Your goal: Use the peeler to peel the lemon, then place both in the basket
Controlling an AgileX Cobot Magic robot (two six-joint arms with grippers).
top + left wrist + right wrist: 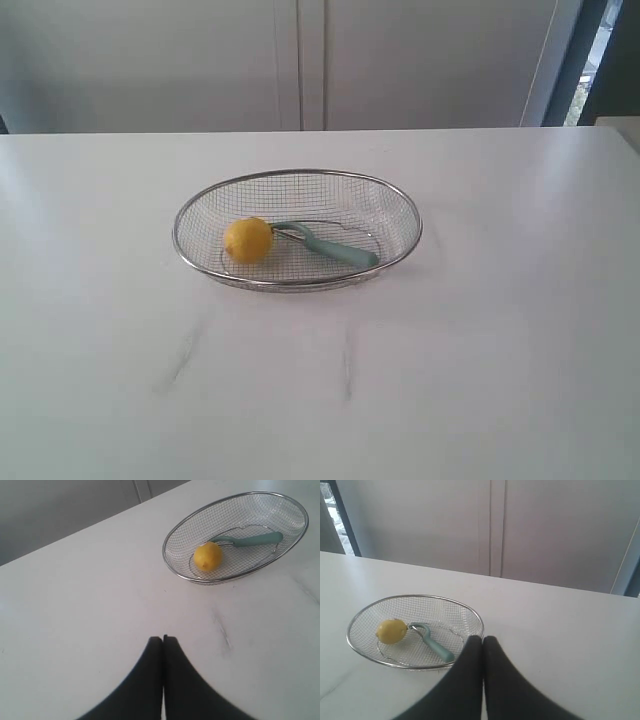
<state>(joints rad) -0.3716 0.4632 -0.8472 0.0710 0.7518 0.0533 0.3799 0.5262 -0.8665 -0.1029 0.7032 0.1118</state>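
The wire-mesh basket (400, 205) stands in the middle of the white table. Inside it lies the yellow lemon (248, 240) on its left side, with the teal-handled peeler (340, 249) beside it, blade head touching the lemon. Both show again in the wrist views: lemon (208, 556), peeler (252, 540), basket (172, 537); lemon (391, 631), peeler (434, 645), basket (445, 600). My left gripper (163, 639) is shut and empty, well back from the basket. My right gripper (483, 639) is shut and empty, high above the table and back from the basket. Neither arm shows in the exterior view.
Faint grey scuff marks (180, 362) streak the tabletop in front of the basket. A pale cabinet wall (300, 60) runs behind the table's far edge, and a window strip (590, 60) shows at the back right.
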